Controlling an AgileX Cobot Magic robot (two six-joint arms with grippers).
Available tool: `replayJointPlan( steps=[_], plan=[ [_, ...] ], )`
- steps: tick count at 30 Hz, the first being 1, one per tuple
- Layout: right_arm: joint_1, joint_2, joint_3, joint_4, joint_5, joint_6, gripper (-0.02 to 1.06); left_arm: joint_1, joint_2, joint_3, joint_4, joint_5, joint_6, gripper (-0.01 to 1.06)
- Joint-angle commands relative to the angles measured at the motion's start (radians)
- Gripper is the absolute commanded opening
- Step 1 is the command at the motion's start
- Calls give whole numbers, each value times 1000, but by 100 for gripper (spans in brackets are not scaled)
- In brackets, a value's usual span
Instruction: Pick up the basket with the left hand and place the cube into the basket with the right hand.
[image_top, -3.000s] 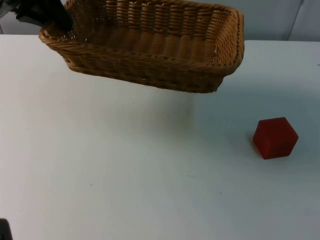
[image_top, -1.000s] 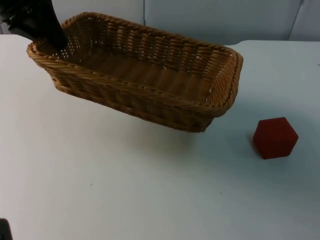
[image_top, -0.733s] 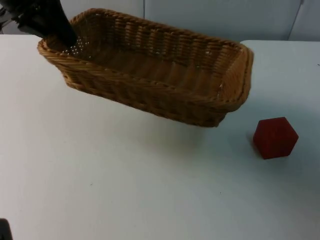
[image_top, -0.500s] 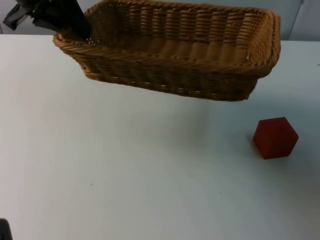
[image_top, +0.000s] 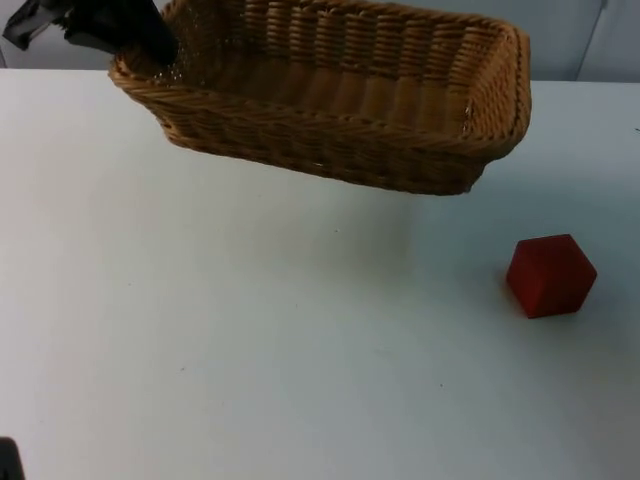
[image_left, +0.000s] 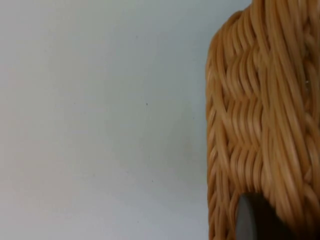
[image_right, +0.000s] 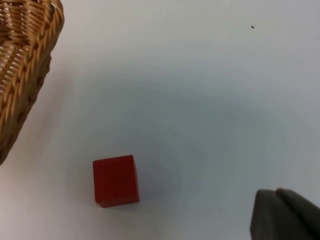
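While the left pincer (image_top: 150, 50) clamps the basket (image_top: 340, 110) by the rim of its short end, the basket hangs above the white counter (image_top: 250, 340), tilted so that the held end sits a little higher and its shadow falls on the counter beneath. The basket is woven of tan wicker, oblong, and nothing lies inside it as far as the top view reaches. The cube (image_top: 550, 275) is red and sits on the counter, below and beyond the basket's free end, well apart from it, with bare counter between the two. Nothing stands between the cube and the basket. Behind the basket runs the grey partition wall (image_top: 560, 35).

No writing or label can be read on the basket or the cube.

The left wrist view shows the basket's (image_left: 265, 125) outer weave close up, with one black fingertip (image_left: 252, 220) pressed against it and counter beside it. The right wrist view looks down on the cube (image_right: 116, 180), showing a flat square top face, with a corner of the basket (image_right: 25, 60) off to one side of it. A dark fingertip (image_right: 285, 215) of the right pincer hovers above the counter, well apart from the cube; that pincer is shut.
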Motion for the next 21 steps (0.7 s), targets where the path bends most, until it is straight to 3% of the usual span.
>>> replayJointPlan(
  steps=[1,13,21],
  plan=[
    [4,1,-7,6,-6,-6,0,-3,-9,-2,-43,-38,-3,0],
    [4,1,-7,6,-10,-6,0,-3,-9,-2,-43,-261,-3,0],
    [4,1,-7,6,-10,-6,0,-3,-9,-2,-43,-302,-3,0]
  ],
)
